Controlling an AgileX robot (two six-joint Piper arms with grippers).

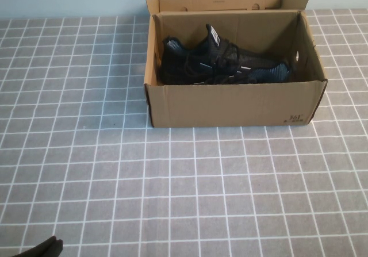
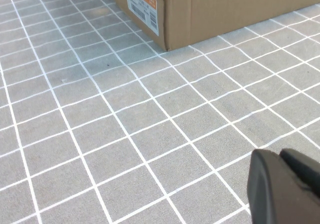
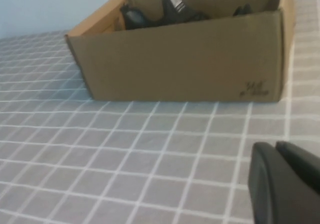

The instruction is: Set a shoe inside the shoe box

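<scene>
While the black knit sneaker (image 1: 221, 61) lies inside the open cardboard shoe box (image 1: 230, 104), on its side with the white tongue label up and its toe toward the right end wall, both arms sit low and well apart from it at the near edge of the table. The left gripper (image 2: 287, 186) shows only as a dark tip at the bottom left of the high view, jaws pressed together on nothing. The right gripper (image 3: 287, 184) is out of the high view; its wrist camera looks across bare cloth at the box front, and its jaws are closed too, empty.

By the look of it the task is done: only 1 sneaker can be made out clearly in the dark bundle, though a 2nd could be hiding there.

How would it handle? Light, I'd judge, with a soft knit upper that gives under a pinch and a firmer sole. The heel collar or the sole edge looks like the spot to take; the laces would slip.

Room now. The box walls rise all around the sneaker, the lid flap (image 1: 221, 2) stands behind, so any reach comes from above. The grey checked tablecloth (image 1: 172, 194) in front lies wide open.
</scene>
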